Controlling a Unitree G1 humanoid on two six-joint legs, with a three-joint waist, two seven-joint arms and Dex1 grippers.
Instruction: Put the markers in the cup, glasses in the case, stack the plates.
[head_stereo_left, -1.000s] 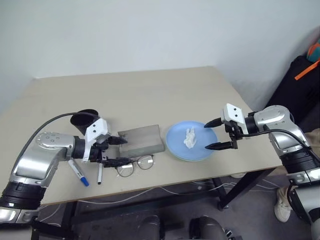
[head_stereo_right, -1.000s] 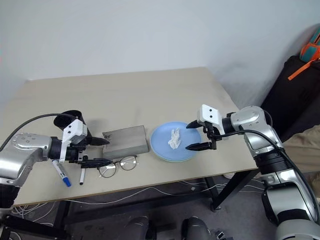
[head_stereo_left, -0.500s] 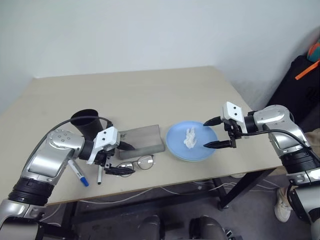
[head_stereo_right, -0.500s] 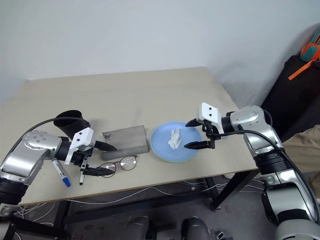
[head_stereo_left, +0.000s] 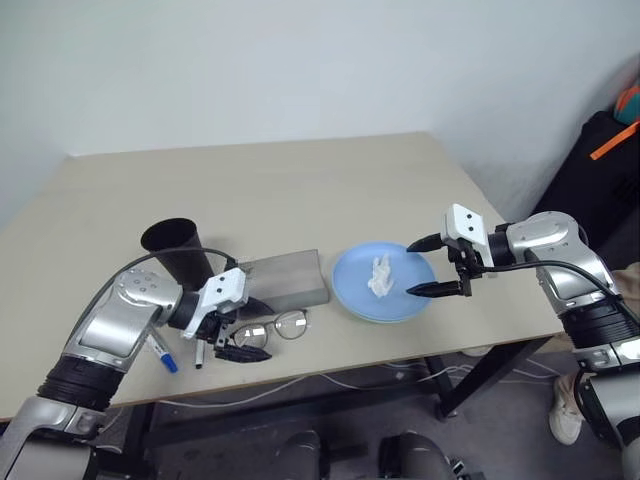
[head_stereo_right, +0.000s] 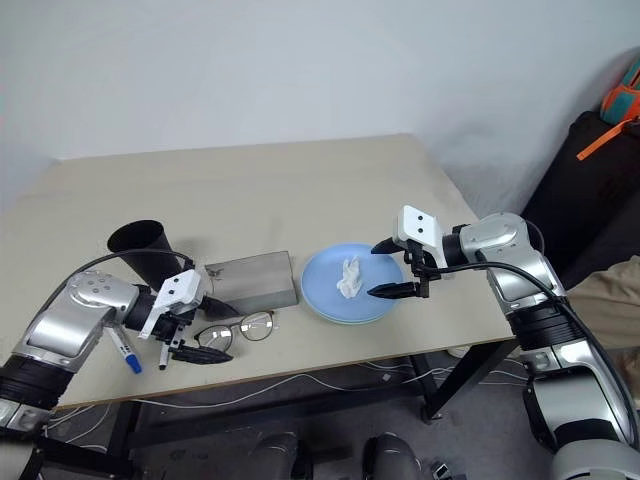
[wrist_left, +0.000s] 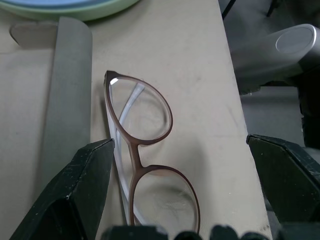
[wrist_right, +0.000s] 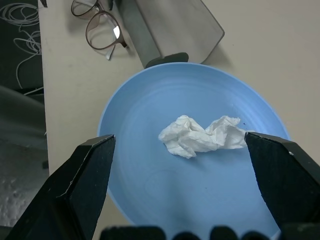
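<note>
- You are bringing the left gripper (head_stereo_left: 236, 328) low over the glasses (head_stereo_left: 271, 329), with its jaws standing wide open and gripping nothing. In the left wrist view the two black fingers (wrist_left: 75, 195) are flanking the frame, so I judge you are lining up a pinch on it.
- The glasses are lying on the table (head_stereo_left: 300, 190) near its front edge, at about 6 o'clock from the grey case (head_stereo_left: 288, 282). Being so close to the case, they are needing only a short carry.
- The case is resting between the black cup (head_stereo_left: 178, 249) at its 9 o'clock and the plates (head_stereo_left: 360, 288) at its 3 o'clock.
- The markers (head_stereo_left: 160, 350) are lying on the table at 6 o'clock from the cup, partly hidden by the left arm, so they are not yet in the cup.
- The blue plate is already sitting on the green one, and a crumpled tissue (head_stereo_left: 380, 275) is lying on top.
- You are holding the right gripper (head_stereo_left: 428, 268) over the 3 o'clock rim of the plates, jaws wide apart and empty; I think it is waiting there out of the way.
- Compared with one second ago, the left gripper is now lower and nearer to the front edge of the table, and the cup, which it partly covered then, is showing fully. The right gripper is not changing its place.
</note>
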